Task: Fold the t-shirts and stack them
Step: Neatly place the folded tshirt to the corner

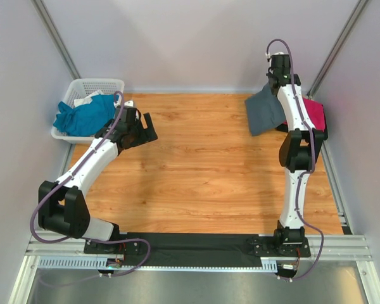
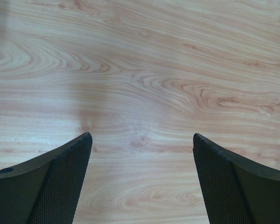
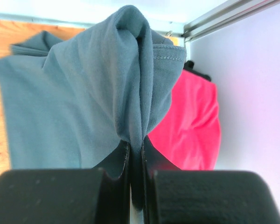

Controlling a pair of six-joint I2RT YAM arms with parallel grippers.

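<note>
Right fingers (image 3: 161,191) clamp the slate-grey t-shirt (image 3: 74,107) at two o'clock beside the pink t-shirt (image 3: 191,121), left fingers (image 2: 60,186) gape wide over the desk (image 1: 202,164), and the teal t-shirt (image 1: 85,116) fills the ten-o'clock basket (image 1: 101,83).

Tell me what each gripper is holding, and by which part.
The right gripper is shut on the grey t-shirt, pinching a bunched fold of cloth beside a stitched hem. The left gripper is open above the table, holding nothing.
</note>
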